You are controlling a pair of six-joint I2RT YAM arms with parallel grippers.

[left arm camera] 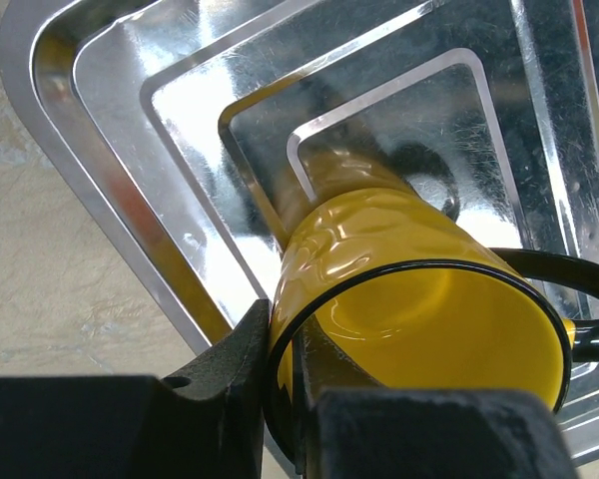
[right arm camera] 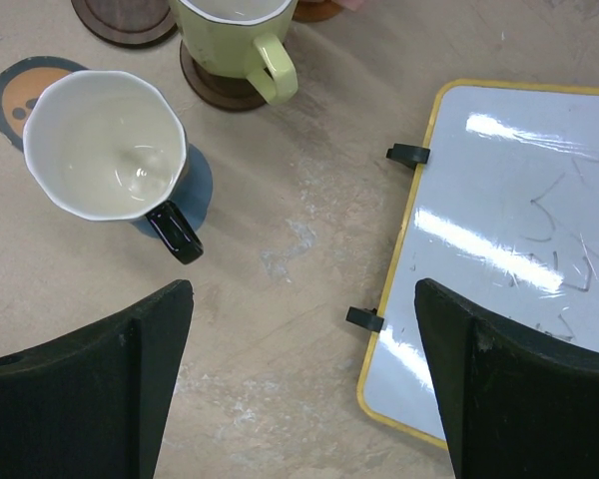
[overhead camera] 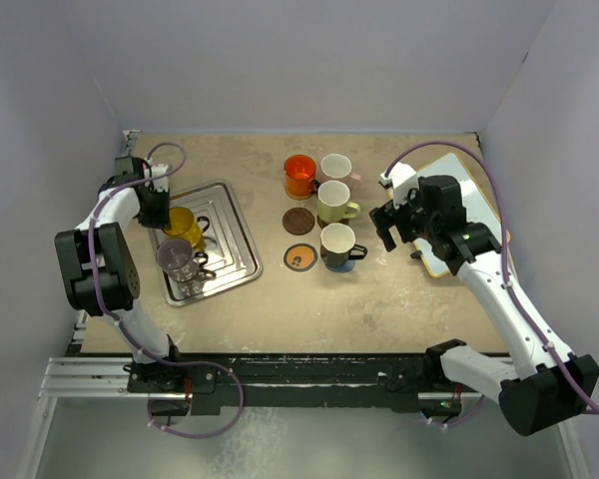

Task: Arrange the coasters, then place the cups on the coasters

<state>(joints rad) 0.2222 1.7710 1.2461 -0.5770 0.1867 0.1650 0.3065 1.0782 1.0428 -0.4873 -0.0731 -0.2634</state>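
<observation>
Top: your L gripper [overhead camera: 160,212] at yellow mug [overhead camera: 183,226], far end of tray [overhead camera: 235,215], left side.
L wrist: jaws pinch mug rim.
R wrist: your R gripper [right arm camera: 301,299] jaws spread; black mug [right arm camera: 105,150] far-left, apart.

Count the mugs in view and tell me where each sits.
6. On the tray: yellow mug, glass mug. Clustered mid-table: red-orange mug, pink mug, cream-green mug, black mug. None seems hidden.

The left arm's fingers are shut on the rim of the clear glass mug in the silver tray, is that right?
No, wrong mug: the left fingers are shut on the rim of the yellow mug in the silver tray, as the left wrist view shows.
</observation>
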